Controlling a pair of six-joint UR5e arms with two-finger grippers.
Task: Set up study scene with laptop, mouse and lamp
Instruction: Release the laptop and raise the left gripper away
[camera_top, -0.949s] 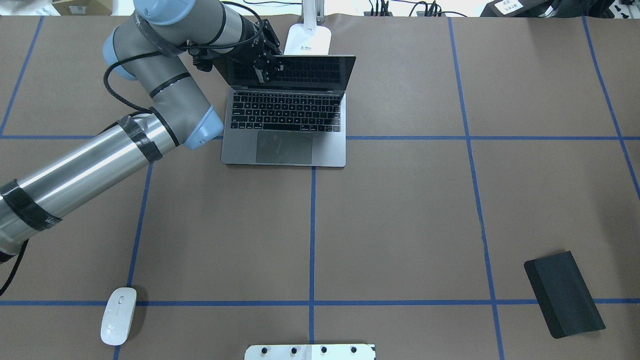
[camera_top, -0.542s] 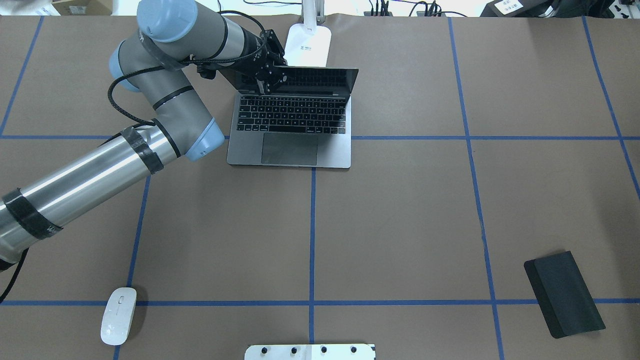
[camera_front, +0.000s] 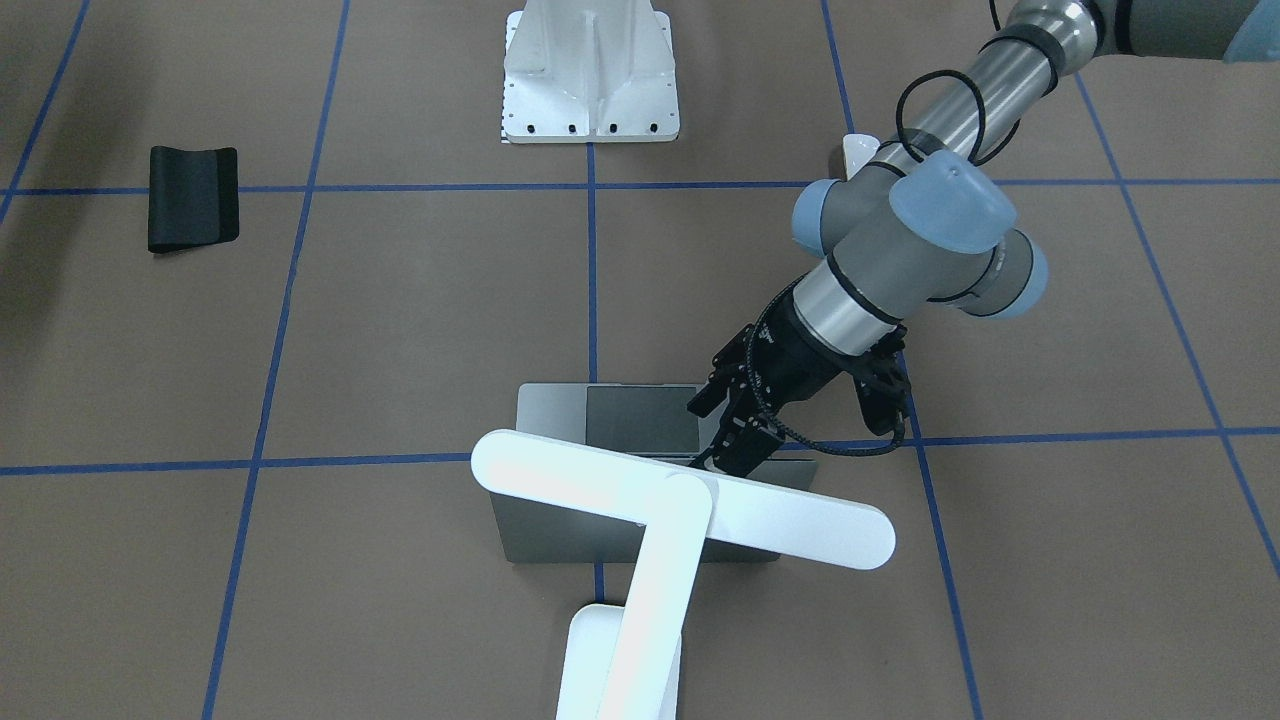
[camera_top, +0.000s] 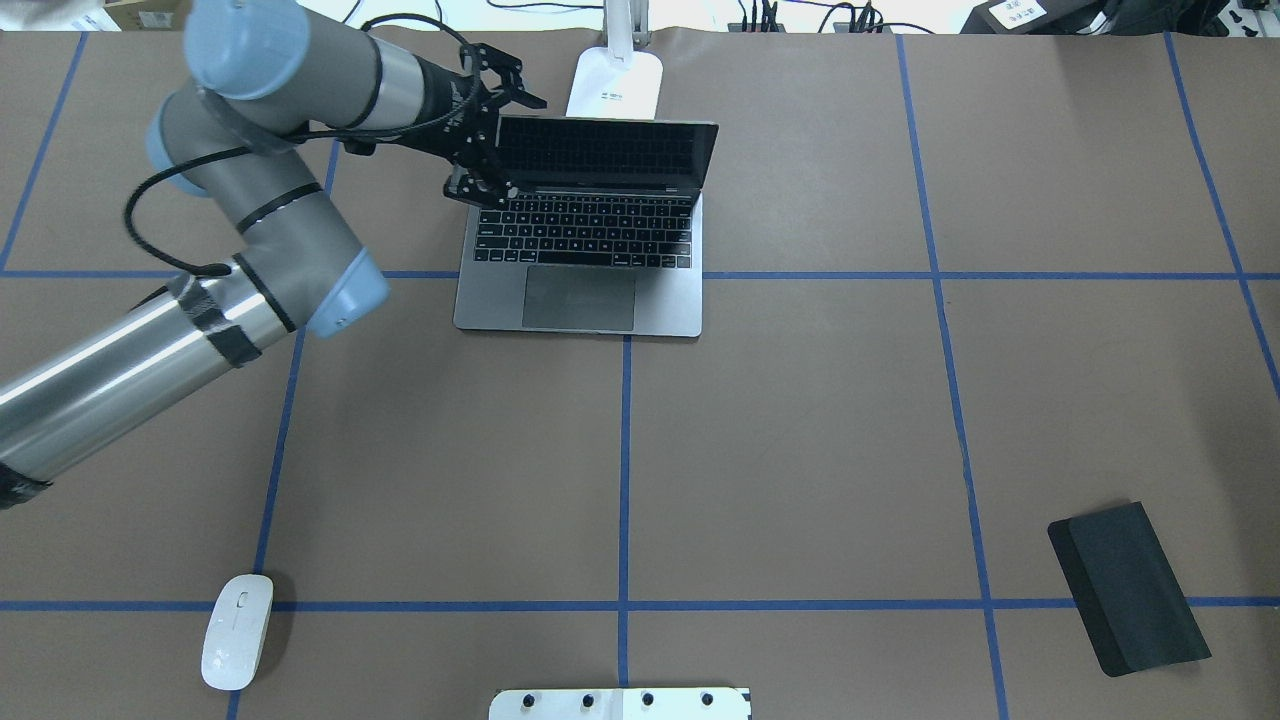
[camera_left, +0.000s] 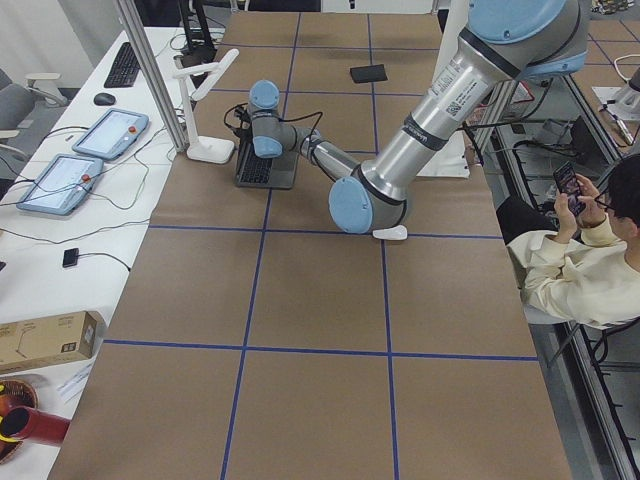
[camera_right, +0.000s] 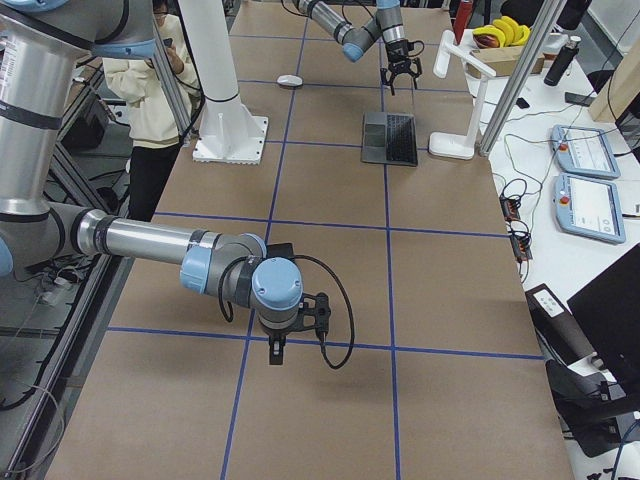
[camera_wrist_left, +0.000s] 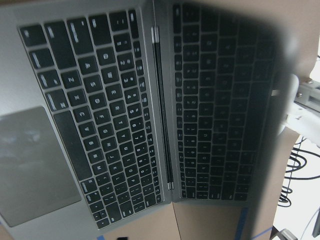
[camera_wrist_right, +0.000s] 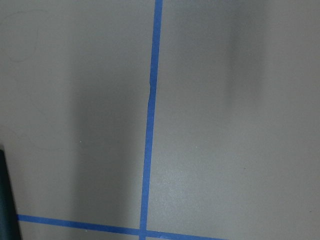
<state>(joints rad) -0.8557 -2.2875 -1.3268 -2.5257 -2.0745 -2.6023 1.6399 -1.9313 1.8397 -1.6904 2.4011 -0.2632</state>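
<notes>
The grey laptop (camera_top: 580, 262) lies open near the table's far edge, and its keyboard and dark screen fill the left wrist view (camera_wrist_left: 125, 115). My left gripper (camera_top: 508, 143) is open at the screen's left edge, fingers spread wide and holding nothing; it also shows across the table (camera_front: 725, 430). The white lamp (camera_front: 680, 505) stands just behind the laptop, its base (camera_top: 617, 85) on the table. The white mouse (camera_top: 237, 645) rests at the near left. My right gripper (camera_right: 285, 345) hangs low over bare table; it is fully open.
A black mouse pad (camera_top: 1128, 590) lies at the near right. The white bolted pedestal (camera_front: 590, 75) stands at the robot's side of the table. Blue tape lines (camera_wrist_right: 149, 125) cross the brown surface. A seated person (camera_left: 580, 260) is beside the table.
The laptop first slid slightly right with my left gripper on its screen. The gripper then let go, opened wide and swung left to the screen's edge. Mouse and pad have not moved.
</notes>
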